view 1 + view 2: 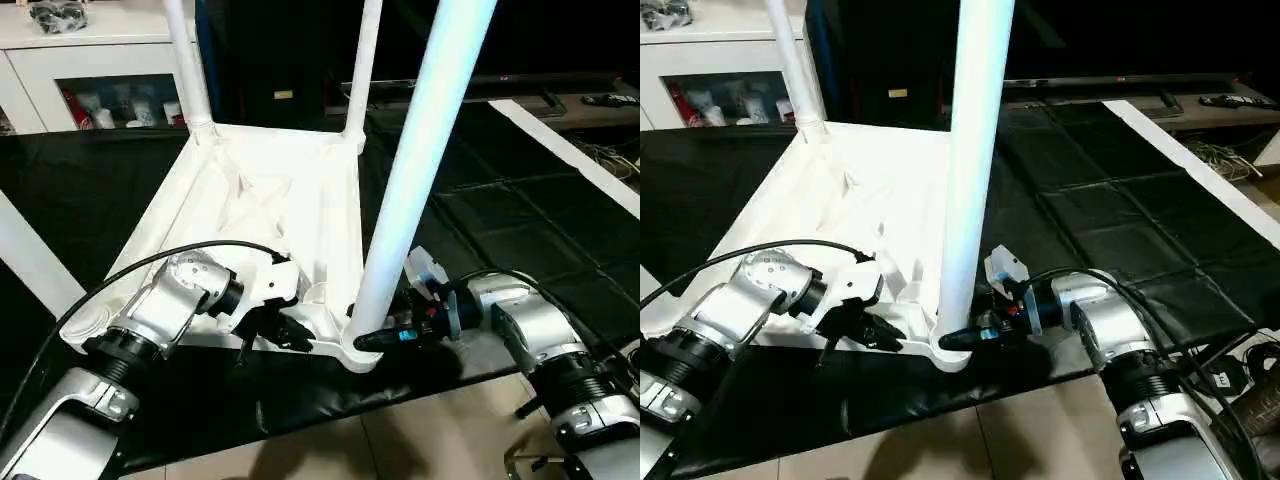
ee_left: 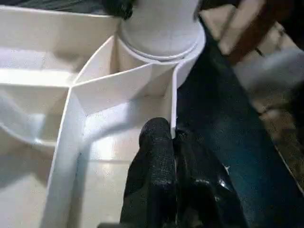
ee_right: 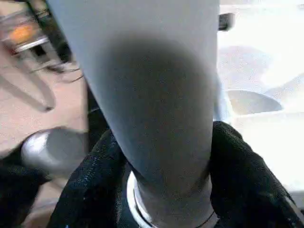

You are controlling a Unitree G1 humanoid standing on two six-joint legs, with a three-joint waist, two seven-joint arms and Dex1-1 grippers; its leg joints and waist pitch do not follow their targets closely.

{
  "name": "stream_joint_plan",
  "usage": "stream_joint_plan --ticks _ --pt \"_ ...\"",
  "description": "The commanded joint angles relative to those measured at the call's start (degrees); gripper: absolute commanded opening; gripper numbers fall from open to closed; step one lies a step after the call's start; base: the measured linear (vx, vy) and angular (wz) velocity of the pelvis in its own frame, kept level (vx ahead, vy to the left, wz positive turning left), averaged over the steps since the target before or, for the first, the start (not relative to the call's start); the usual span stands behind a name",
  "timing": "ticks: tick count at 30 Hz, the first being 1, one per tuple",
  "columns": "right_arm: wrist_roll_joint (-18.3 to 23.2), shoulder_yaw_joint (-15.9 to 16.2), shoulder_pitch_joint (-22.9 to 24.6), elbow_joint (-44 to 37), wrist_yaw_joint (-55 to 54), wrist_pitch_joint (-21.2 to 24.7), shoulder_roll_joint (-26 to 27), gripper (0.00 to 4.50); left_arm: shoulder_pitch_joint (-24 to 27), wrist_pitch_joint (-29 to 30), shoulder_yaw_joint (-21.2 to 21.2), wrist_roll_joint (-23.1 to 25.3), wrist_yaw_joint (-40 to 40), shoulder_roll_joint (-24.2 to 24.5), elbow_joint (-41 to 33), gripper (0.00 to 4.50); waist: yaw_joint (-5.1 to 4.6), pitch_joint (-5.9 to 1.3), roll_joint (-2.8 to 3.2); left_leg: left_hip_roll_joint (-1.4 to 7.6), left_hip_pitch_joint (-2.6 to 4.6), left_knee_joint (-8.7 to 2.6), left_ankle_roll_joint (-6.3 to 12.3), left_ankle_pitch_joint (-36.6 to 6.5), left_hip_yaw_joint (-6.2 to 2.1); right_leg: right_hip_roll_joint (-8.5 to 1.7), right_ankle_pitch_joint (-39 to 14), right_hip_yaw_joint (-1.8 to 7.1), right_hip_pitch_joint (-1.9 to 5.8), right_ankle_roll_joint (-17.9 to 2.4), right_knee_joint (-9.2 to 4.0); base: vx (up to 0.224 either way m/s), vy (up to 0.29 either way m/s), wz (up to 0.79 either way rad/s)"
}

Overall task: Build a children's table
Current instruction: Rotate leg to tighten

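Note:
The white tabletop [image 1: 250, 200] lies underside up on a black mat. Two white legs [image 1: 188, 70] [image 1: 362, 70] stand in its far corner sockets. A third leg [image 1: 420, 150] rises from the near right socket [image 1: 360, 358]. My right gripper [image 1: 375, 338] is shut around this leg's base, with a black finger on each side of the tube [image 3: 166, 142]. My left gripper [image 1: 285, 335] is shut on the tabletop's thin near rim [image 2: 173, 95], just left of that socket. The near left socket [image 1: 85, 325] holds a leg too.
A white cabinet [image 1: 90, 60] with glass doors stands at the back left. A white band edges the black mat [image 1: 500, 220] on the right side. The mat's front edge meets tan floor [image 1: 380, 440] just under my forearms. A dark low unit [image 1: 500, 85] runs along the back right.

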Motion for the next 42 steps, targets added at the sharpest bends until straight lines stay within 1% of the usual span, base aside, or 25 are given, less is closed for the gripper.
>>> stream_joint_plan --ticks 1,4,6,7,8,9,10,11,12,13,14,16,19,20,21,23,25,28,29,30,32,34,37,39,42 --pt "-0.6 -0.6 -1.0 1.3 -4.9 0.4 1.8 2.08 -1.0 1.6 -0.4 0.2 3.1 -2.8 1.0 0.0 -0.53 -3.2 0.03 0.05 -0.68 -4.24 1.95 -6.9 1.07 -2.57 -13.3 2.91 3.47 -11.7 -4.67 0.0 0.0 0.0" --pt "-1.8 -2.8 -1.5 3.7 -14.1 0.8 4.6 2.03 -2.6 4.3 2.6 -0.1 10.5 -6.1 4.0 0.0 -0.91 -3.13 -0.03 -0.04 -0.61 -4.32 1.27 -7.9 0.93 -2.63 -16.9 2.82 3.33 -10.3 -5.11 0.0 0.0 0.0" --pt "-2.3 -4.2 -2.1 4.8 -21.5 2.1 7.3 2.01 -3.5 7.4 4.6 -0.7 16.0 -9.2 5.2 0.0 -1.37 -3.03 -0.22 -0.18 -0.85 -4.39 0.73 -8.1 0.88 -2.5 -19.0 2.7 3.4 -9.2 -5.27 0.0 0.0 0.0" --pt "-2.3 -4.2 -2.1 4.8 -21.5 2.1 7.3 2.01 -3.5 7.4 4.6 -0.7 16.0 -9.2 5.2 0.0 -1.81 -3.12 -0.27 -0.28 -1.19 -4.5 0.39 -8.0 0.62 -2.55 -20.5 2.47 3.69 -8.3 -5.4 0.0 0.0 0.0" --pt "-2.6 -4.8 -2.4 5.3 -24.8 2.5 8.6 2.0 -3.8 8.8 5.3 -1.0 18.0 -10.7 5.3 0.0 -1.92 -3.21 -0.19 -0.29 -1.15 -4.47 0.49 -8.0 0.63 -2.56 -20.4 2.5 3.64 -8.2 -5.44 0.0 0.0 0.0" --pt "-2.7 -5.2 -2.7 5.8 -27.3 2.8 9.7 1.99 -4.0 9.9 5.9 -1.3 19.6 -11.9 5.4 0.0 -2.36 -3.17 -0.27 -0.31 -1.11 -4.38 0.84 -7.8 0.71 -2.45 -19.0 2.6 3.44 -8.6 -5.44 0.0 0.0 0.0" --pt "-2.7 -5.2 -2.7 5.8 -27.3 2.8 9.7 1.99 -4.0 9.9 5.9 -1.3 19.6 -11.9 5.4 0.0 -2.57 -3.18 -0.3 -0.32 -1.16 -4.38 1.07 -7.8 0.7 -2.44 -18.6 2.6 3.44 -8.9 -5.47 0.0 0.0 0.0" --pt "-3.7 -5.6 -3.7 7.2 -31.9 2.6 11.3 1.98 -4.3 11.6 6.9 -2.1 21.8 -14.1 5.4 0.0 -2.78 -3.31 -0.41 -0.39 -1.33 -4.29 1.64 -7.5 0.67 -2.39 -17.9 2.54 3.63 -9.1 -5.41 0.0 0.0 0.0" --pt "-4.1 -6.4 -4.7 8.6 -36.1 2.7 12.9 1.98 -4.5 13.3 7.9 -2.9 23.8 -16.1 5.2 0.0 -3.0 -3.3 0.04 -0.29 -1.18 -4.28 1.49 -6.8 0.69 -2.45 -16.4 2.61 3.37 -10.1 -5.16 0.0 0.0 0.0" --pt "-4.4 -6.8 -5.4 9.6 -38.6 2.8 13.9 1.98 -4.6 14.4 8.5 -3.4 24.9 -17.3 5.1 0.0 -3.45 -3.37 -0.1 -0.37 -1.45 -4.22 1.33 -6.2 0.66 -2.39 -15.4 2.53 3.59 -10.5 -5.07 0.0 0.0 0.0" --pt "-4.4 -6.8 -5.4 9.6 -38.6 2.8 13.9 1.98 -4.6 14.4 8.5 -3.4 24.9 -17.3 5.1 0.0 -3.53 -3.37 -0.14 -0.44 -1.46 -4.23 1.47 -6.1 0.67 -2.32 -15.4 2.47 3.6 -10.5 -5.17 0.0 0.0 0.0" --pt "-4.5 -8.3 -7.5 11.9 -45.1 3.3 17.2 1.98 -4.8 15.6 9.2 -3.8 27.9 -20.5 5.2 0.0 -3.95 -3.38 -0.1 -0.39 -1.59 -4.21 2.02 -6.0 0.62 -2.27 -14.4 2.52 3.62 -10.8 -5.01 0.0 0.0 0.0" --pt "-5.5 -8.4 -8.6 13.2 -48.6 3.5 19.0 1.98 -5.0 15.6 9.3 -3.5 29.8 -22.1 5.7 0.0 -4.16 -3.52 -0.08 -0.38 -1.45 -4.13 2.82 -4.8 0.72 -2.22 -11.0 2.59 3.58 -12.0 -4.79 0.0 0.0 0.0" --pt "-5.5 -8.5 -8.6 13.2 -48.3 3.5 19.2 1.98 -4.9 15.2 9.2 -3.0 30.3 -22.1 5.9 0.0 -4.14 -3.55 -0.28 -0.39 -1.44 -4.15 3.12 -4.3 0.75 -2.17 -9.9 2.57 3.64 -12.4 -4.76 0.0 0.0 0.0" --pt "-5.5 -8.5 -8.5 13.1 -48.1 3.4 19.2 2.33 -4.9 15.2 9.2 -2.9 30.3 -22.0 5.8 0.0 -4.0 -3.55 -0.11 -0.36 -1.32 -4.15 3.62 -4.0 0.81 -2.23 -9.0 2.63 3.63 -12.8 -4.72 0.0 0.0 0.0" --pt "-5.5 -8.3 -7.7 12.4 -46.4 3.4 18.8 2.68 -4.6 14.9 9.1 -2.0 30.5 -21.1 5.7 0.0 -3.92 -3.51 -0.11 -0.26 -1.29 -4.21 4.14 -4.0 0.84 -2.23 -7.9 2.65 3.66 -13.3 -4.64 0.0 0.0 0.0" --pt "-5.2 -8.2 -6.1 11.0 -44.1 3.3 17.6 2.77 -4.2 14.4 9.0 -1.1 29.8 -19.4 5.3 0.0 -3.62 -3.52 -0.02 -0.21 -1.01 -4.18 4.51 -4.0 0.98 -2.3 -7.3 2.76 3.53 -13.8 -4.69 0.0 0.0 0.0" --pt "-4.9 -8.3 -5.0 9.8 -42.2 2.9 16.4 3.05 -3.8 13.6 8.6 -0.4 28.6 -17.9 5.0 0.0 -3.4 -3.51 0.0 -0.12 -1.07 -4.27 4.55 -3.7 0.94 -2.36 -6.5 2.76 3.68 -13.9 -4.53 0.0 0.0 0.0" --pt "-4.6 -8.4 -4.5 9.2 -41.0 2.5 15.7 3.14 -3.6 13.7 8.4 -0.3 28.0 -17.2 4.7 0.0 -3.18 -3.49 0.32 -0.09 -1.02 -4.27 4.66 -3.9 0.92 -2.37 -6.1 2.79 3.72 -13.9 -4.53 0.0 0.0 0.0" --pt "-4.2 -8.4 -4.0 8.4 -39.3 2.3 14.8 3.2 -3.3 13.8 8.4 -0.5 27.0 -16.6 4.3 0.0 -3.17 -3.54 0.19 -0.05 -1.03 -4.26 4.77 -3.7 0.92 -2.38 -5.6 2.79 3.75 -13.9 -4.5 0.0 0.0 0.0" --pt "-3.8 -8.3 -3.4 7.5 -37.4 2.0 13.8 3.37 -3.0 13.7 8.2 -0.8 25.7 -15.9 3.9 0.0 -3.03 -3.58 0.23 0.0 -1.02 -4.26 5.16 -3.7 0.94 -2.37 -4.2 2.81 3.83 -14.6 -4.37 0.0 0.0 0.0" --pt "-3.2 -8.0 -2.5 6.0 -34.2 1.5 11.9 3.59 -2.4 13.0 7.6 -1.1 23.3 -14.6 3.2 0.0 -2.78 -3.57 0.21 0.03 -0.91 -4.29 5.07 -3.6 0.95 -2.39 -4.0 2.81 3.84 -14.8 -4.35 0.0 0.0 0.0" --pt "-1.9 -7.8 -0.9 3.5 -27.8 1.2 8.3 3.66 -1.7 11.3 6.1 -1.0 18.6 -11.9 2.3 0.0 -2.44 -3.46 0.29 0.11 -0.83 -4.36 5.1 -4.7 1.01 -2.39 -4.9 2.85 3.73 -14.7 -4.45 0.0 0.0 0.0" --pt "-1.3 -7.4 -0.2 2.1 -24.4 1.4 6.5 3.93 -1.4 10.3 5.3 -0.9 16.1 -10.5 2.1 0.0 -2.08 -3.56 0.32 0.19 -0.66 -4.34 5.17 -4.7 1.01 -2.37 -4.5 2.84 3.72 -14.8 -4.35 0.0 0.0 0.0" --pt "-0.1 -5.3 1.8 -3.2 -13.5 2.0 1.1 4.19 -0.8 6.3 2.6 -0.5 7.5 -6.2 1.0 0.0 -1.45 -3.55 0.3 0.35 -0.68 -4.31 5.64 -3.6 1.02 -2.4 -3.1 2.92 3.75 -14.8 -4.18 0.0 0.0 0.0"
